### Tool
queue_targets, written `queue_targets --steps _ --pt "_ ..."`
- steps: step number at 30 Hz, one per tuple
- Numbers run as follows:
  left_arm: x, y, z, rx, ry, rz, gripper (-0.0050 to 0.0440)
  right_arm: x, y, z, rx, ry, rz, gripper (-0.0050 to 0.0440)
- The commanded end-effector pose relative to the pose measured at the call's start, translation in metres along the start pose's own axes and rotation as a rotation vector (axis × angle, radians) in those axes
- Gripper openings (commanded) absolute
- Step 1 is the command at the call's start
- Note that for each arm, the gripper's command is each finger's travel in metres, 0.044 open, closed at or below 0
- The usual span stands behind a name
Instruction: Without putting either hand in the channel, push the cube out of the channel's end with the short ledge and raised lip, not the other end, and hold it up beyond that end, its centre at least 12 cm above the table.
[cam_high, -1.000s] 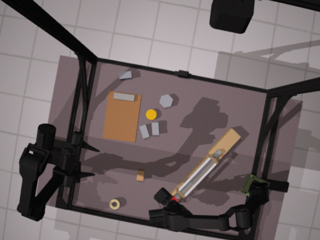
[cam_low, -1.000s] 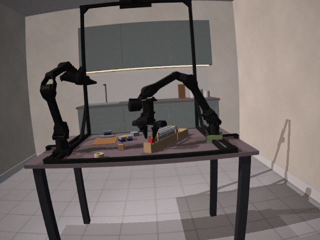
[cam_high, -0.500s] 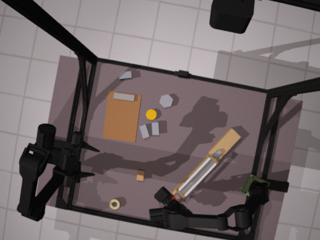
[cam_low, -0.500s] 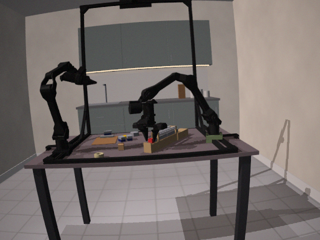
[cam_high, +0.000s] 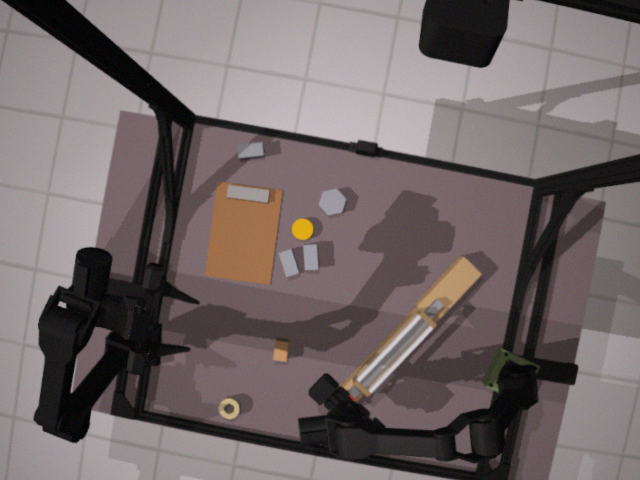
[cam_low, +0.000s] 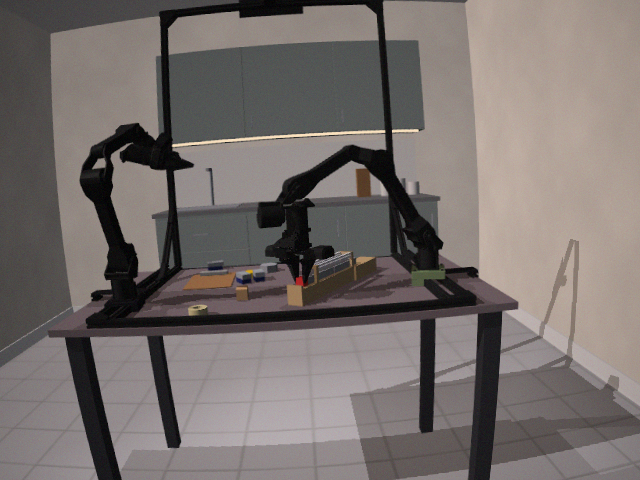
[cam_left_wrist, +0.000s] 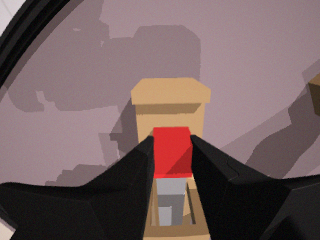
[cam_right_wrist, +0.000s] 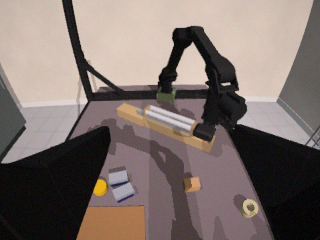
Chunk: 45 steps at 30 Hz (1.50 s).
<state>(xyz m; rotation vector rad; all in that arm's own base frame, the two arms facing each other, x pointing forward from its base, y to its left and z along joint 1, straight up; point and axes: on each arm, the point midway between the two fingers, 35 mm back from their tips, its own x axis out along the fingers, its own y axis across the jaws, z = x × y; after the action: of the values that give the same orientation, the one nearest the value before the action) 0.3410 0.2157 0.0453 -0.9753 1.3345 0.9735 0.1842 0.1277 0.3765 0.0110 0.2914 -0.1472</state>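
The left tool (cam_low: 301, 281) (cam_left_wrist: 171, 141) — partly closed — pinches the red cube (cam_low: 299, 281) (cam_left_wrist: 172, 152) between its fingertips.

Contents by kind: two black robot arms (cam_high: 408, 441) (cam_low: 330, 165) (cam_right_wrist: 210, 55); one table (cam_high: 491, 222) (cam_low: 67, 322) (cam_left_wrist: 250, 50) (cam_right_wrist: 155, 195); one channel (cam_high: 449, 284) (cam_low: 364, 267) (cam_left_wrist: 170, 95) (cam_right_wrist: 131, 113); one red cube (cam_high: 353, 397) (cam_low: 299, 281) (cam_left_wrist: 172, 152); one orange board (cam_high: 242, 237) (cam_low: 209, 281) (cam_right_wrist: 112, 222); one pale bar (cam_high: 248, 193) (cam_low: 213, 272); one yellow disc (cam_high: 302, 228) (cam_low: 249, 271) (cam_right_wrist: 100, 187); one hexagonal block (cam_high: 332, 202) (cam_low: 268, 267); two small grey oblong blocks (cam_high: 310, 257) (cam_low: 243, 277) (cam_right_wrist: 118, 177); one grey wedge-like block (cam_high: 250, 150) (cam_low: 215, 266); one small tan block (cam_high: 280, 351) (cam_low: 241, 293) (cam_left_wrist: 315, 95) (cam_right_wrist: 192, 184); one cream ring (cam_high: 221, 408) (cam_low: 197, 312) (cam_right_wrist: 244, 208); one green bracket (cam_high: 493, 369) (cam_low: 428, 276) (cam_right_wrist: 166, 94).
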Motion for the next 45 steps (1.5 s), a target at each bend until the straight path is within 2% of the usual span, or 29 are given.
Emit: queue_targets --steps 1,4,11,17,24,33,37,41,45 --pt "0.0 0.0 0.0 -0.001 -0.001 -0.001 0.0079 0.0 0.0 0.0 0.0 -0.002 -0.002 0.04" --pt "0.0 0.0 0.0 -0.001 -0.001 -0.001 0.006 0.0 0.0 0.0 0.0 -0.002 -0.002 0.04" --pt "-0.002 0.0 0.0 -0.001 0.0 0.0 0.006 0.0 0.0 0.0 0.0 -0.002 -0.002 0.04" --pt "-0.036 0.0 -0.001 0.001 0.004 0.005 0.006 0.0 0.0 0.0 0.0 -0.002 -0.002 0.04" --pt "-0.037 0.001 -0.001 0.001 0.005 0.005 0.006 0.0 0.0 0.0 0.0 -0.002 -0.002 0.04" --pt "-0.028 0.047 -0.002 0.001 0.005 0.005 0.006 0.0 0.0 0.0 0.0 -0.002 -0.002 0.04" --pt "-0.028 0.05 -0.003 0.001 0.005 0.005 0.006 0.0 0.0 0.0 0.0 -0.002 -0.002 0.04" --pt "-0.037 0.049 -0.002 0.001 0.005 0.005 0.006 0.0 0.0 0.0 0.0 -0.002 -0.002 0.04" --pt "-0.062 0.045 -0.002 0.001 0.005 0.005 0.006 0.0 0.0 0.0 0.0 -0.002 -0.002 0.04"
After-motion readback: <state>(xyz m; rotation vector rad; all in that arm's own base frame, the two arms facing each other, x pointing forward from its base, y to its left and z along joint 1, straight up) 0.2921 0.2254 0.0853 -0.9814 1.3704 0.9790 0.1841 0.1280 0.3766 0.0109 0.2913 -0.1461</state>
